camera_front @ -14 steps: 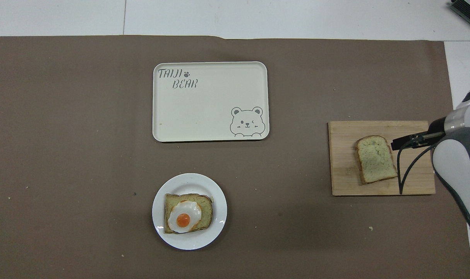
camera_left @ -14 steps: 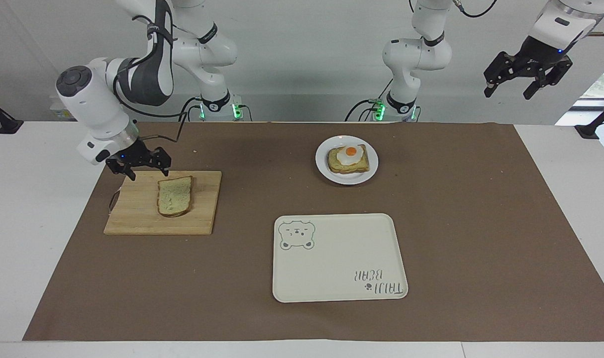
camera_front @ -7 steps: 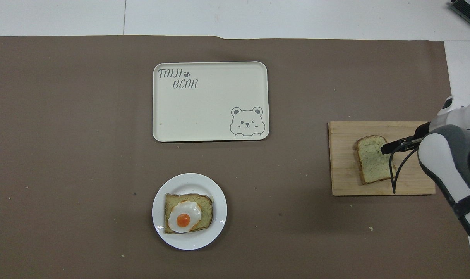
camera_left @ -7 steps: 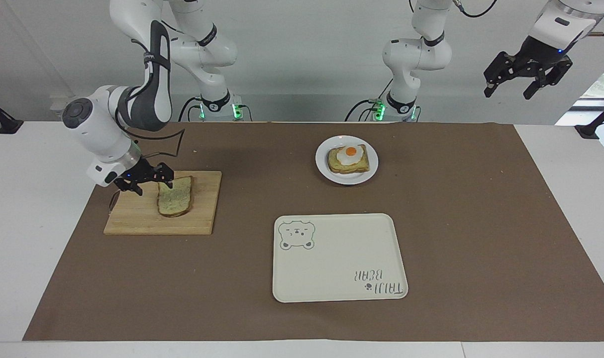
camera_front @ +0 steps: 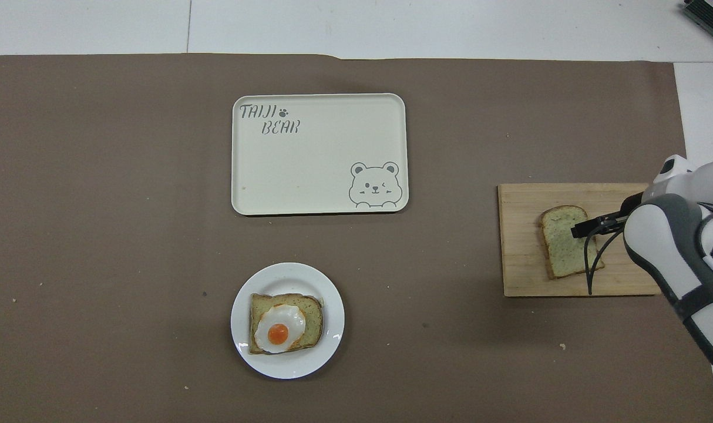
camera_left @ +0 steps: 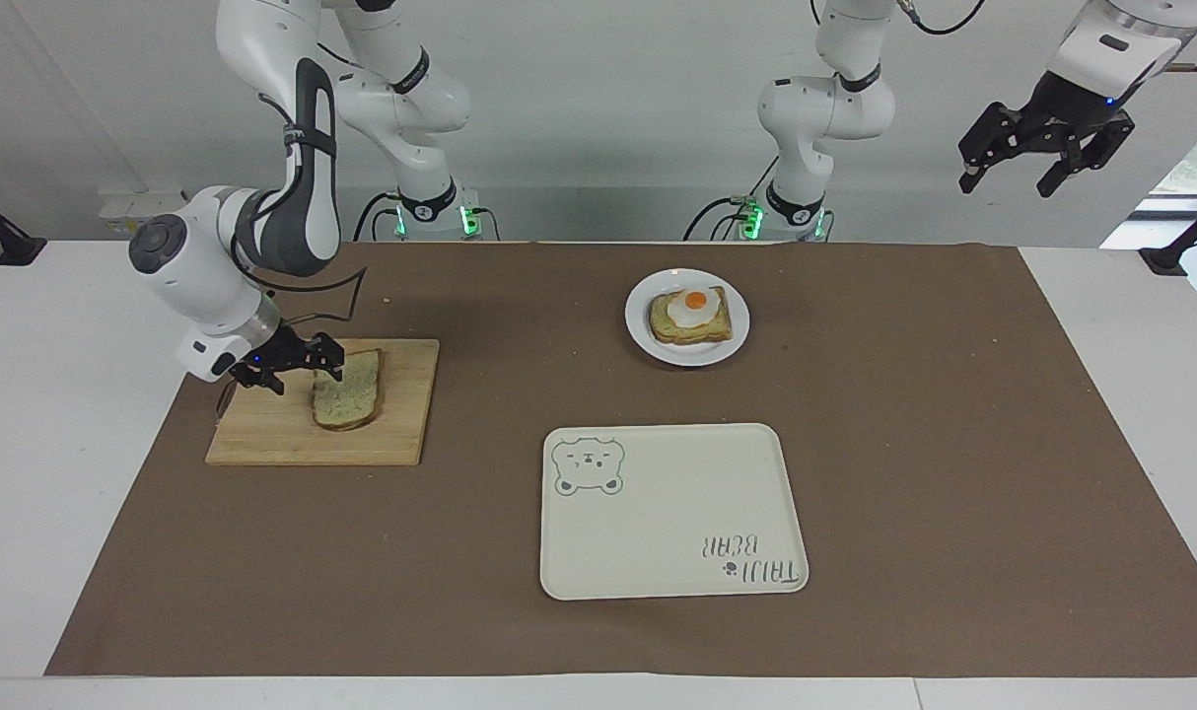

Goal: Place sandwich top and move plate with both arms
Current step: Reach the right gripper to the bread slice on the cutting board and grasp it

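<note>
The sandwich top, a plain bread slice, lies on a wooden cutting board at the right arm's end of the table; it also shows in the overhead view. My right gripper is open and low at the slice's edge, with one finger over the crust. The white plate holds a bread slice with a fried egg and sits near the robots. My left gripper is open and waits, raised high above the left arm's end of the table.
A cream rectangular tray with a bear drawing lies farther from the robots than the plate. A brown mat covers the table. A cable hangs from the right wrist over the cutting board.
My right gripper has come down and moved along the board to the bread slice, so that one finger is now over its edge. The left arm has not moved.
</note>
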